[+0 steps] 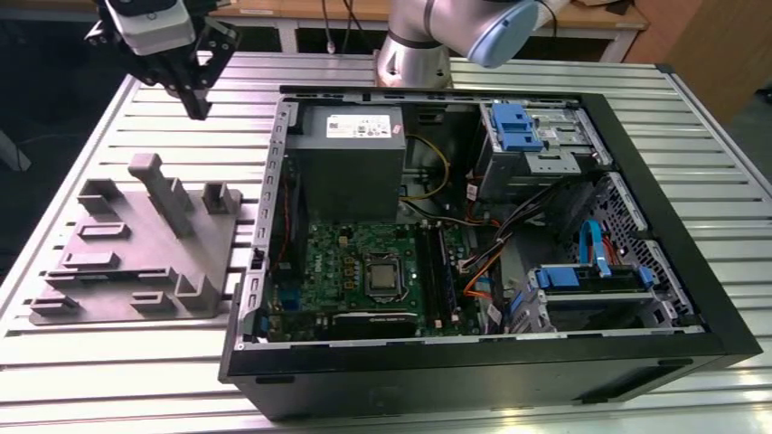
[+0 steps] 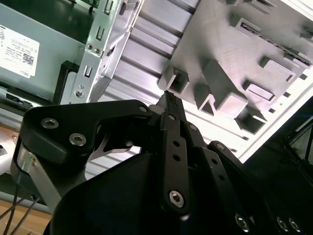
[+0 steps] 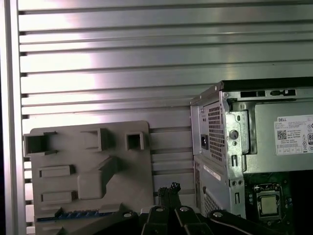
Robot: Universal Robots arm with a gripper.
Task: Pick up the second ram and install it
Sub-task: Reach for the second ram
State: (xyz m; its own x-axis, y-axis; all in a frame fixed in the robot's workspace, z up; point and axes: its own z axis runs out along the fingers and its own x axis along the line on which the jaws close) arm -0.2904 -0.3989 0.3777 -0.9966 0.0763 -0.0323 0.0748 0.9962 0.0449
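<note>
A thin blue-green strip, which I take for the second ram (image 3: 73,214), lies edge-up in a long slot of the grey holder block (image 3: 88,166). In the exterior view my gripper (image 1: 197,110) hangs above the slatted table, beyond the holder block (image 1: 133,249) and to the left of the open computer case (image 1: 483,235). Its black fingers (image 2: 168,105) meet at the tips, shut with nothing between them. In the first wrist view the fingertips (image 3: 169,190) sit between the block and the case corner. The green motherboard (image 1: 362,267) lies inside the case.
The grey power supply (image 1: 350,149) fills the case's far left corner. Blue drive brackets (image 1: 513,127) and orange and black cables (image 1: 483,262) crowd the case's right half. The case's metal wall (image 3: 217,147) stands close beside the fingers. The arm's base (image 1: 417,54) is behind the case.
</note>
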